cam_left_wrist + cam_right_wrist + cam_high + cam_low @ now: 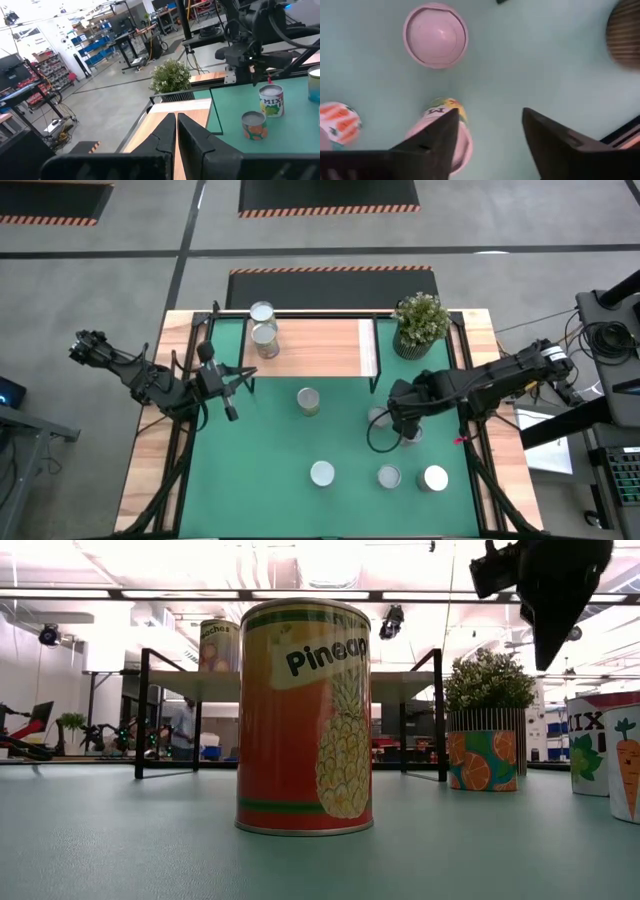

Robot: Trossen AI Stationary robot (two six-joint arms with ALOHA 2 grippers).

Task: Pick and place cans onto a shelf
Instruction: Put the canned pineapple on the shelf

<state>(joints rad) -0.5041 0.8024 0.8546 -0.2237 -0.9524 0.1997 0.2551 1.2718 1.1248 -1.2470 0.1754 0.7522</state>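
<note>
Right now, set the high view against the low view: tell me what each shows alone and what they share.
Only the high view shows both arms whole: the left gripper beside the shelf, the right gripper over the green mat. Only the low view shows labels, such as the pineapple can, and the room behind. Both show the shelf, its cans and the potted plant.

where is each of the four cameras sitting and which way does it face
High view: above the table, looking straight down; both arms show, left gripper by the shelf, right gripper over the mat.
Low view: at mat height, facing a pineapple can; one dark gripper hangs at upper right.
Left wrist view: looks past its closed fingers across the shelf.
Right wrist view: looks down between its spread fingers at cans.
Shared: the potted plant shows in high, low and left wrist views.
</note>
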